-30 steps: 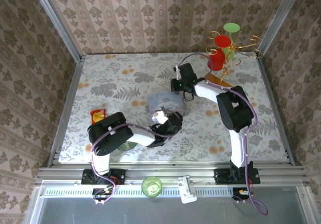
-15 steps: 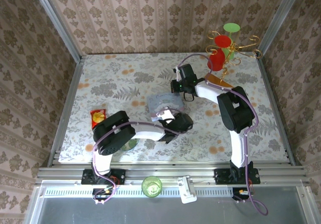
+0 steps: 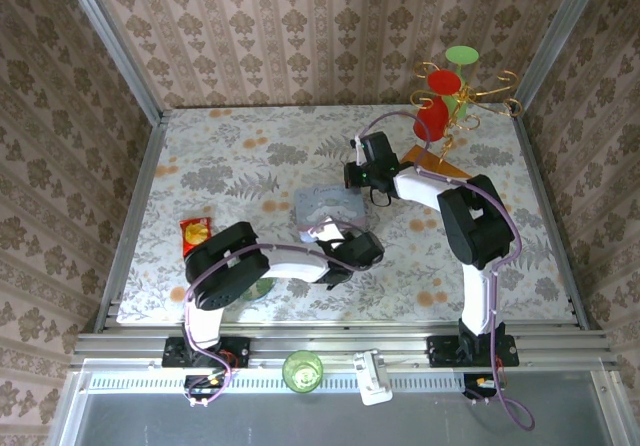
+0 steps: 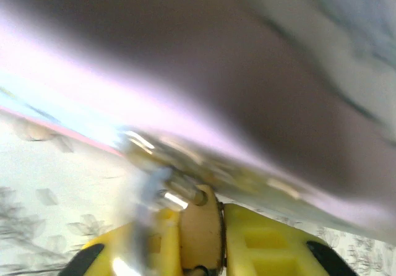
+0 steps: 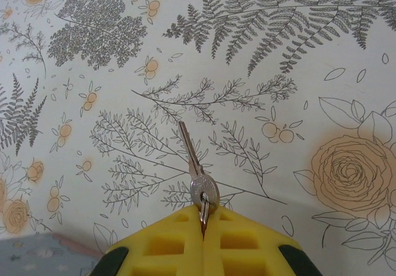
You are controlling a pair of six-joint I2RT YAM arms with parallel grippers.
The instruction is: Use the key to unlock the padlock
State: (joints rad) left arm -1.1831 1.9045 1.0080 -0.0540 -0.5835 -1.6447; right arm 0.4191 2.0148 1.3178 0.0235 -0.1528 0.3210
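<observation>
My left gripper [image 4: 219, 211] has its yellow fingers shut on the small brass padlock [image 4: 200, 226]. The lock's thin silvery shackle [image 4: 176, 195] sticks out ahead, blurred. A pale blue tin [image 3: 328, 204] looms right over it and is out of focus in the left wrist view. In the top view the left gripper [image 3: 325, 231] sits at the tin's near edge. My right gripper [image 5: 203, 217] is shut on the head of a silver key [image 5: 197, 168], whose blade points away over the floral cloth. In the top view the right gripper [image 3: 362, 180] hangs just beyond the tin's far right corner.
A red-and-yellow snack packet [image 3: 196, 231] lies at the left of the table. A gold wire stand with red and green cups [image 3: 445, 96] occupies the back right corner, beside an orange board [image 3: 435, 158]. A green cup [image 3: 301, 370] stands on the front rail.
The left gripper has turned at the tin's near side with the padlock. The right gripper has shifted slightly with the key.
</observation>
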